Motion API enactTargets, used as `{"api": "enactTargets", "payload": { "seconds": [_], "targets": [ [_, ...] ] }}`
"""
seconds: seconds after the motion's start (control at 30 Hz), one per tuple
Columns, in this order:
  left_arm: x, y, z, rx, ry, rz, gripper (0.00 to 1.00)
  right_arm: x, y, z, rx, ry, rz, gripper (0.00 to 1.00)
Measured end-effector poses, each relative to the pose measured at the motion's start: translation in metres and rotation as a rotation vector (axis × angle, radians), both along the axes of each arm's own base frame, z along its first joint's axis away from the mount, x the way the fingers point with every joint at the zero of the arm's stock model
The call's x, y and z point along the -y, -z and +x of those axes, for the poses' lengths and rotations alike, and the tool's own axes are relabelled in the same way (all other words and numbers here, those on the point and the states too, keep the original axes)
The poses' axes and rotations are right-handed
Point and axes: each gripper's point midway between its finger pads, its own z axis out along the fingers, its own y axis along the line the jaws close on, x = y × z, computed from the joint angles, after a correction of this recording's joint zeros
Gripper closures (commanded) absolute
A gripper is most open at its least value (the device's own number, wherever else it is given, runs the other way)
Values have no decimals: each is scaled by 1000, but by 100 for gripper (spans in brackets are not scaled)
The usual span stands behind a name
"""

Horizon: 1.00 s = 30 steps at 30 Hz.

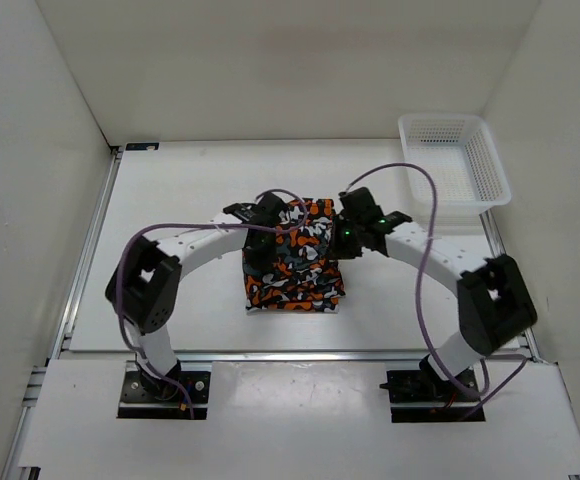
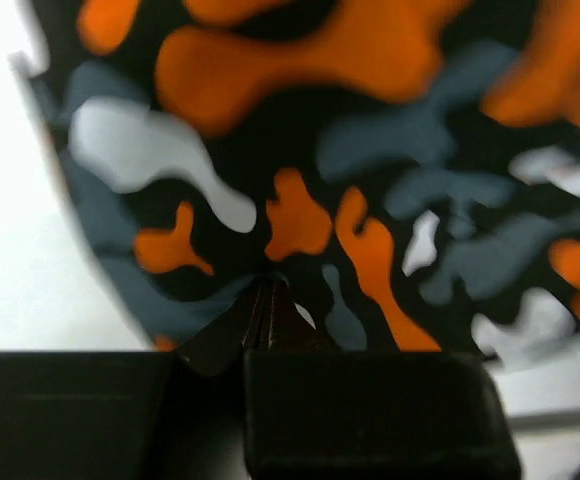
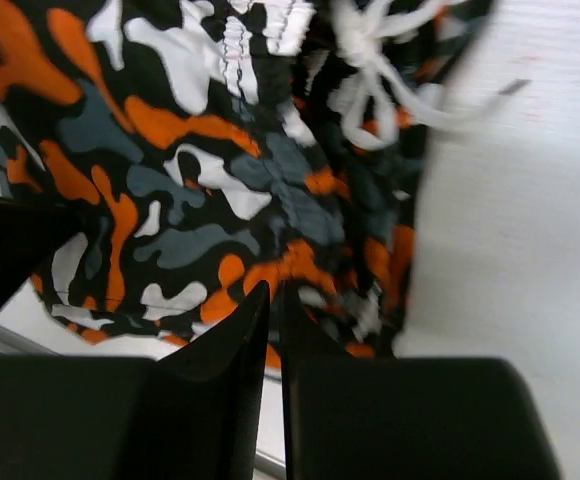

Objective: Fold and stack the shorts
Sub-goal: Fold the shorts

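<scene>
The shorts point(image 1: 295, 280), printed in orange, black, white and grey blotches, lie folded into a thick block at the table's middle. My left gripper point(image 1: 267, 228) sits midway along the block's left side and my right gripper point(image 1: 348, 228) midway along its right side. In the left wrist view the cloth point(image 2: 370, 150) fills the frame, and the left gripper point(image 2: 268, 287) is shut with fabric drawn to its tips. In the right wrist view the right gripper point(image 3: 273, 290) is closed to a thin slit on wrinkled cloth point(image 3: 190, 200). The white drawstring point(image 3: 370, 80) shows beyond.
A white mesh basket point(image 1: 490, 165) stands at the table's far right corner. White walls enclose the table on the left, back and right. A metal rail point(image 1: 300, 352) runs along the near edge, in front of the arm bases.
</scene>
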Motion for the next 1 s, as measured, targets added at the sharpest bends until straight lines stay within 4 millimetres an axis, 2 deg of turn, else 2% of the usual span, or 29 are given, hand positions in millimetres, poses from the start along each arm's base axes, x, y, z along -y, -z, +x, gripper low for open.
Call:
{"api": "enactTargets", "payload": {
  "seconds": [0.07, 0.13, 0.23, 0.3, 0.4, 0.5, 0.6, 0.67, 0.73, 0.8, 0.87, 0.93, 0.97, 1.0],
  "targets": [
    [-1, 25, 1, -45, -7, 18, 90, -17, 17, 0, -36, -38, -7, 90],
    [-2, 41, 2, -78, -13, 28, 90, -22, 43, -3, -94, -45, -29, 91],
    [0, 42, 6, -78, -15, 6, 90, -18, 71, -8, -165, -29, -66, 93],
    [2, 33, 10, -60, -12, -24, 90, -18, 76, -9, -180, -24, -70, 93],
    [4, 6, 15, -16, -7, -95, 90, -15, 66, -8, -157, -20, -73, 93],
    [2, -29, 28, 55, -14, -166, 90, -10, 40, -6, -104, -14, -76, 90],
    [4, -54, 49, 118, -15, -208, 90, -14, 2, 14, -14, -6, -54, 89],
    [7, -56, 63, 132, -15, -212, 90, -21, -18, 34, 47, -6, -36, 89],
    [10, -42, 76, 112, -15, -193, 90, -26, -26, 54, 76, 2, -31, 89],
    [13, -14, 86, 67, -10, -162, 90, -31, -11, 75, 66, 9, -44, 90],
    [11, 18, 88, 7, -13, -122, 90, -34, 22, 91, 21, 12, -74, 92],
    [6, 45, 84, -56, -16, -84, 90, -30, 61, 91, -51, 17, -118, 92],
    [3, 53, 82, -79, -18, -73, 90, -26, 78, 88, -89, 20, -138, 92],
    [2, 54, 82, -88, -18, -75, 90, -28, 79, 89, -101, 21, -120, 92]
  ]
}}
